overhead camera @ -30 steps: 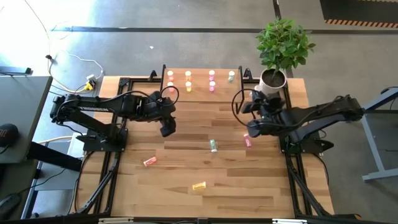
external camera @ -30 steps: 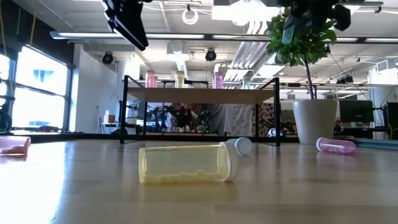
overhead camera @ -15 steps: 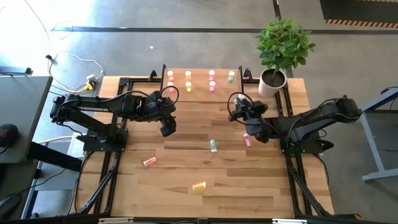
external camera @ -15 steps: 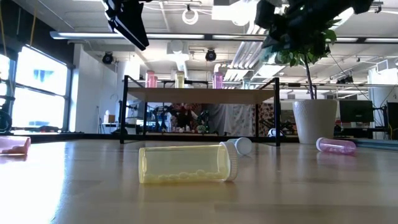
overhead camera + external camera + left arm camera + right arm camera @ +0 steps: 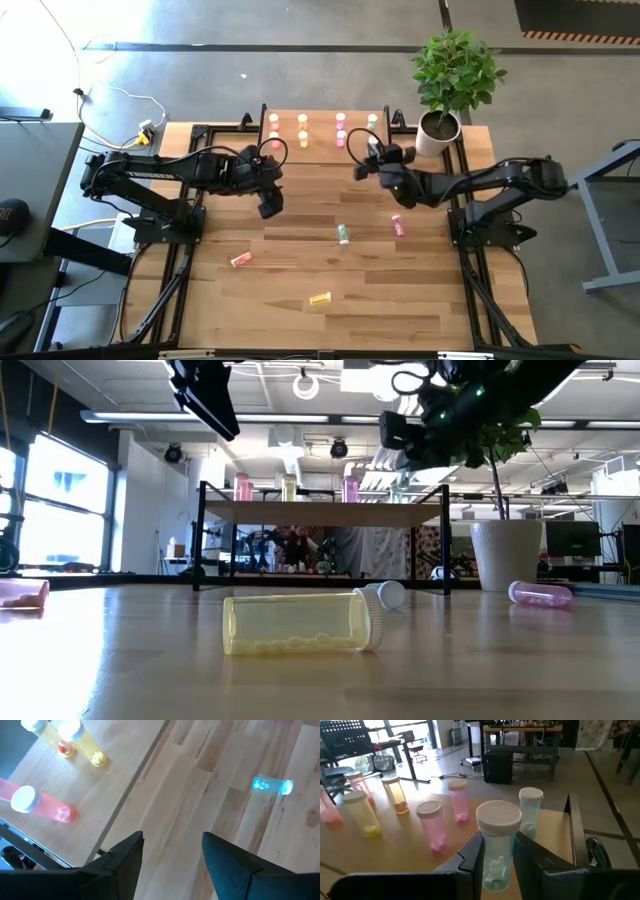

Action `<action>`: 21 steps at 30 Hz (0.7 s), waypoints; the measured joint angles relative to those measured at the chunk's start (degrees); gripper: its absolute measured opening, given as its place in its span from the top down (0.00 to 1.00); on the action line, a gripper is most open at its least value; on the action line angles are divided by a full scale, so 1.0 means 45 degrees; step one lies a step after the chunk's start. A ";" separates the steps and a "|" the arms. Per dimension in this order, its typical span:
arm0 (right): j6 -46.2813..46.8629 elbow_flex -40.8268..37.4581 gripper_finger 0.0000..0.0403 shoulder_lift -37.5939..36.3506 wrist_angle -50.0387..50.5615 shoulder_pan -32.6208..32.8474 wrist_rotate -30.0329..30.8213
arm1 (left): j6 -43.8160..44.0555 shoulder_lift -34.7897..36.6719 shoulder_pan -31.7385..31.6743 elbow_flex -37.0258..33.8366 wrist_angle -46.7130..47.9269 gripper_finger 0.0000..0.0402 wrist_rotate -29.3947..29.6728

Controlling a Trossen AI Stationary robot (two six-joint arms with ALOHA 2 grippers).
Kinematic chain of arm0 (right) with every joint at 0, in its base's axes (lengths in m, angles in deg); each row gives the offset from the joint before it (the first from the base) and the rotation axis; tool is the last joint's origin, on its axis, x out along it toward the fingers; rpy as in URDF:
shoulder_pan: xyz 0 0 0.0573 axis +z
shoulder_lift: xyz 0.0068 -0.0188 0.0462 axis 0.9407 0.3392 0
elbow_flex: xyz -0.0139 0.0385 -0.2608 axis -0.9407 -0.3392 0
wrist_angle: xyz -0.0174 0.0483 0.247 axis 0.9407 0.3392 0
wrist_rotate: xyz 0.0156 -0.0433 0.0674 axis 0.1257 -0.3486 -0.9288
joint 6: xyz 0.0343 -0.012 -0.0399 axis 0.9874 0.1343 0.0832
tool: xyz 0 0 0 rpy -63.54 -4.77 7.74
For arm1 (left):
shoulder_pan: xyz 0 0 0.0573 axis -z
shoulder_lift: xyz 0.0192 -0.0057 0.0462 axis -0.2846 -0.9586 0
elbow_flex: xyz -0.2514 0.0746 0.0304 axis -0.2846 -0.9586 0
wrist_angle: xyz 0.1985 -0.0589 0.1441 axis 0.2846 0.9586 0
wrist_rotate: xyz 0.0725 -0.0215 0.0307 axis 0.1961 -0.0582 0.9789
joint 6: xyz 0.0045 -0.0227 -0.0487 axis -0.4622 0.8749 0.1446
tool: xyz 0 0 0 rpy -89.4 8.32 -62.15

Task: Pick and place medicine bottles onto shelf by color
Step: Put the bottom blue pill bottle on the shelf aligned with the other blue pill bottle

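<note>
The shelf [image 5: 320,140] stands at the table's far edge and carries several upright bottles: red-orange [image 5: 326,807], yellow [image 5: 362,815], pink [image 5: 432,830] and pale green [image 5: 530,810]. My right gripper [image 5: 360,163] is just near-right of the shelf, shut on a pale green bottle [image 5: 497,850]. My left gripper [image 5: 268,207] is open and empty above the table, near the shelf's left end. A green [image 5: 344,234], a pink [image 5: 399,225], a red-orange [image 5: 240,259] and a yellow bottle [image 5: 320,298] lie on their sides on the table. My right gripper pinches the pale green bottle's body [image 5: 496,862] below its white cap, between the two fingers [image 5: 472,857]. The fingers come about level from the table's right side. The bottle stands upright in the hold, cap up, lifted clear.
A potted plant in a white pot [image 5: 437,130] stands at the far right corner, beside the shelf's right end. In the low view the yellow bottle [image 5: 300,622] lies closest, with the pink one [image 5: 540,594] at the right.
My right gripper has carried the pale green bottle from in front of the plant pot toward the table's far edge and left, up to the shelf's right end. The bottle has stayed in the hold.
</note>
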 joint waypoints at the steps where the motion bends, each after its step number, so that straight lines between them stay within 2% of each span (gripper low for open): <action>1: 0.0000 0.0000 0.82 0.0067 0.0002 -0.0184 -0.0233 | -0.0055 0.0000 0.0000 0.0000 0.0000 0.51 0.0026; 21: 0.0720 0.0039 0.82 0.0504 0.0593 -0.2139 -0.2048 | -0.0308 0.0000 0.0000 0.0000 0.0005 0.51 0.0439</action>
